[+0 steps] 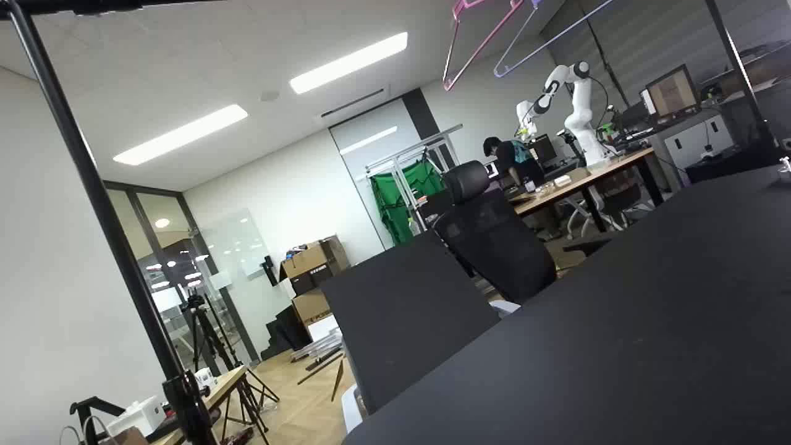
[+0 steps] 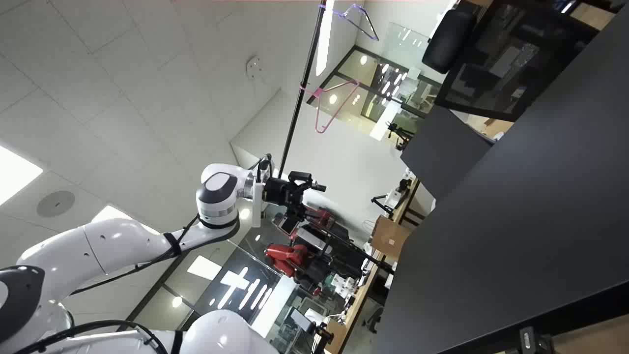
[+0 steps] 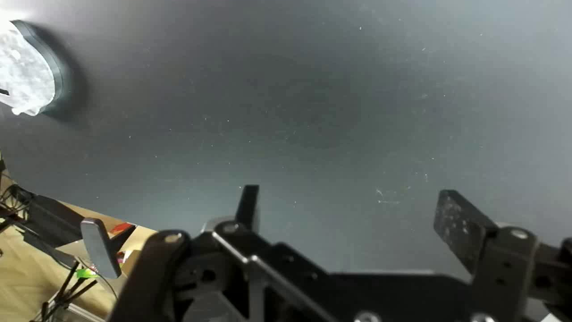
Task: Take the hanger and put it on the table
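The pink hanger (image 2: 340, 109) hangs by its hook from a black bar in an exterior view. Its lower part also shows at the top edge of an exterior view (image 1: 484, 44), where its hook is cut off. My gripper (image 2: 316, 200) is up in the air, apart from the hanger, with the bar running behind it. In the wrist view the gripper (image 3: 348, 191) has its two fingers wide apart with nothing between them. The black table (image 2: 491, 221) lies below; it also shows in an exterior view (image 1: 618, 340) and fills most of the wrist view (image 3: 313, 112).
A purple hanger (image 2: 361, 28) hangs farther along the bar (image 2: 308, 64); it also shows beside the pink one in an exterior view (image 1: 550, 43). A black upright pole (image 1: 93, 167) stands by the table. A pale rounded object (image 3: 27, 67) sits at the wrist view's left. An office chair (image 1: 494, 241) stands behind the table.
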`<state>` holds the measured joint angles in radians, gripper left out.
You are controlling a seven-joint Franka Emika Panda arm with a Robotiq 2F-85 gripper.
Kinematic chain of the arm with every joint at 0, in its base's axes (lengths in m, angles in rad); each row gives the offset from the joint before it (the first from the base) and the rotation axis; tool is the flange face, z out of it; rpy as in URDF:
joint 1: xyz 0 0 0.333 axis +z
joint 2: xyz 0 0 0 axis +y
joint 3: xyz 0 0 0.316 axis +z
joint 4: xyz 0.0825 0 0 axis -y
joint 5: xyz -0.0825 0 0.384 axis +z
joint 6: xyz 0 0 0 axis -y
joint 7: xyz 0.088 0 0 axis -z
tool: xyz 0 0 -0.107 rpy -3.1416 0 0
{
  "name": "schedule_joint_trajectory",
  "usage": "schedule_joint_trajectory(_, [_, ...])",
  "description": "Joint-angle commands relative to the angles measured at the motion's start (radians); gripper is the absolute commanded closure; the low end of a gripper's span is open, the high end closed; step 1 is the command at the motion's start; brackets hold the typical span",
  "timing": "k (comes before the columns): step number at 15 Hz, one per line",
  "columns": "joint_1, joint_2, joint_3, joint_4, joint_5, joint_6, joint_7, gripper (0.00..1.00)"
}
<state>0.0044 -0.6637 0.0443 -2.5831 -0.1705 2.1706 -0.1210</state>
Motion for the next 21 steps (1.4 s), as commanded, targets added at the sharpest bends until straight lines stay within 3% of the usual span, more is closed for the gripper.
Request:
schedule_joint_trajectory(1, [0.01, 0.001, -0.008, 0.002, -0.006, -0.003, 0.005, 0.0])
schedule_joint_trajectory(13, [0.01, 0.001, -0.008, 0.002, -0.006, -0.003, 0.005, 0.0])
schedule_joint_trajectory(21, [-0.114, 0.175, -0.02, 0.145, -0.102, 0.445, 0.056, 0.0])
